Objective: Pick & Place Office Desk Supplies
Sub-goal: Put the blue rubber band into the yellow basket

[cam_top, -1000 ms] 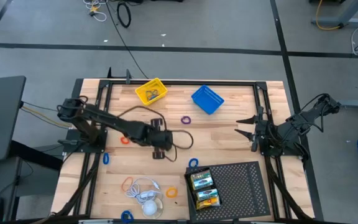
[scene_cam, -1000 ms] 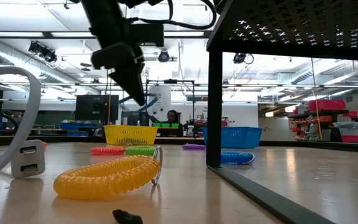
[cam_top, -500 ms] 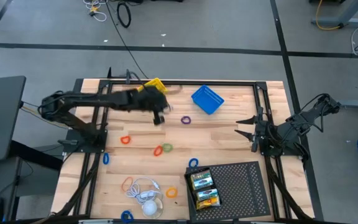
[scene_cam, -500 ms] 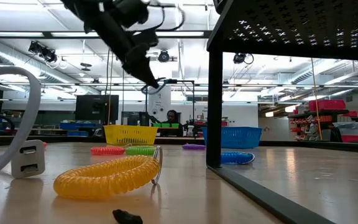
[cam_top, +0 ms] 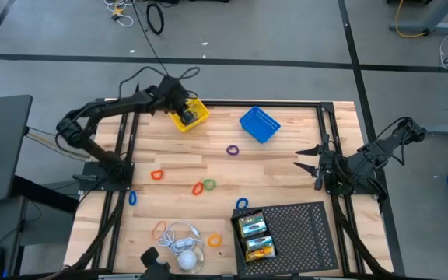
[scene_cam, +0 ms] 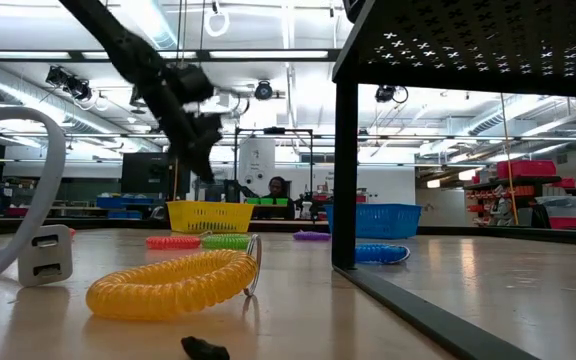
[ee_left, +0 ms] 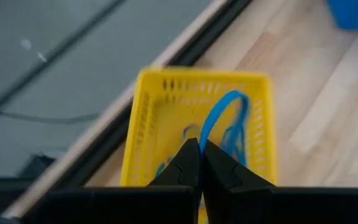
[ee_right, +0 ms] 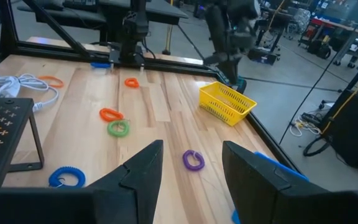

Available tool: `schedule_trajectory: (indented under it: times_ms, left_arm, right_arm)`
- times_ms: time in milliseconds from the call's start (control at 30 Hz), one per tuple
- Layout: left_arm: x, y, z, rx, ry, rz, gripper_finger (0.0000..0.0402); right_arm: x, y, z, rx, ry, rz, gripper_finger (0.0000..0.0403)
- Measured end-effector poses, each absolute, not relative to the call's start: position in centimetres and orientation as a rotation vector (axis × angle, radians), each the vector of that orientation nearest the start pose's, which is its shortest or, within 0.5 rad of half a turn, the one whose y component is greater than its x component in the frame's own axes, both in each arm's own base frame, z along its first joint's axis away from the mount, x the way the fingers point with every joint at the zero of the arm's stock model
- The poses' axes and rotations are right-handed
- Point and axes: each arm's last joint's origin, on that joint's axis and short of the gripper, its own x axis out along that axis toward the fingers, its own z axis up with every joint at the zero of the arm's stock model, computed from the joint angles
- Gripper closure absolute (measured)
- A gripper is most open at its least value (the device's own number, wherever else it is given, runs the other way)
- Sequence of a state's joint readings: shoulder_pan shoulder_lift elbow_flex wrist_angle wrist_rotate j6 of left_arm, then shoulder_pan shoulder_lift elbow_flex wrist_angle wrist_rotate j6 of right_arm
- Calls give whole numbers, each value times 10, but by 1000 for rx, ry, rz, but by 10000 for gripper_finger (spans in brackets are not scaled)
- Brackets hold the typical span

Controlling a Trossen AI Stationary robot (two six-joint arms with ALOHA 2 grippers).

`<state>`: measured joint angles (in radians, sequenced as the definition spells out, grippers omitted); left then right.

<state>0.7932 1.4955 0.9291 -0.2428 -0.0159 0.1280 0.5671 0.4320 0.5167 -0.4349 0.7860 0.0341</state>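
My left gripper [cam_top: 179, 105] hangs over the yellow basket [cam_top: 190, 117] at the table's far left, shut on a thin blue loop [ee_left: 221, 111]. The basket [ee_left: 197, 124] holds more blue loops [ee_left: 236, 142]. From table height the gripper [scene_cam: 203, 165] slants down above the basket [scene_cam: 209, 215]. Loose loops lie on the wood: purple [cam_top: 232, 149], orange [cam_top: 157, 175], green [cam_top: 209, 184], blue [cam_top: 242, 204]. Two crayon boxes [cam_top: 255, 236] lie on the black tray [cam_top: 298, 229]. My right gripper [cam_top: 308, 156] waits open at the right side. My left gripper pinches the blue loop at one end of it [ee_left: 202, 138], between its two fingertips. The fingers slant down toward the right. The rest of the loop reaches out past the fingertips over the basket's inside; whether it touches the basket, I cannot tell.
A blue basket [cam_top: 259, 124] stands at the far middle. A white cable with its plug [cam_top: 183, 245] and a yellow coil [scene_cam: 173, 283] lie near the front edge. A black frame rail [cam_top: 232, 103] runs along the far edge. Bare wood lies between the two baskets and the tray.
My left gripper has swung from the middle of the table, by the orange and green loops, toward the far left edge and now hangs over the yellow basket. It has rolled on the way and stayed shut.
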Motion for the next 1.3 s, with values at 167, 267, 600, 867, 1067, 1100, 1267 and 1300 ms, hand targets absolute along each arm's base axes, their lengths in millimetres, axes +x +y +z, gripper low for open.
schedule_trajectory:
  times_ms: [167, 267, 600, 867, 1067, 1100, 1267, 1300]
  left_arm:
    - [214, 231, 189, -288, 868, 646, 400]
    - [216, 233, 180, -291, 902, 633, 397]
    - [216, 234, 176, -278, 928, 672, 333]
    - [218, 236, 177, -265, 897, 659, 268]
    - [219, 235, 177, -250, 904, 653, 204]
    - [219, 235, 177, -246, 907, 663, 196]
    - [218, 235, 180, -219, 918, 686, 169]
    - [217, 235, 179, -214, 925, 681, 168]
  right_arm:
    - [97, 38, 265, -182, 264, -221, 227]
    - [97, 38, 265, -177, 264, -222, 227]
    - [98, 38, 265, -166, 258, -223, 227]
    - [99, 39, 264, -149, 264, -242, 227]
    - [106, 42, 260, -164, 296, -272, 227]
    - [107, 43, 259, -169, 302, -277, 227]
    - [113, 46, 258, -175, 299, -312, 227]
    - [115, 47, 259, -171, 290, -321, 227]
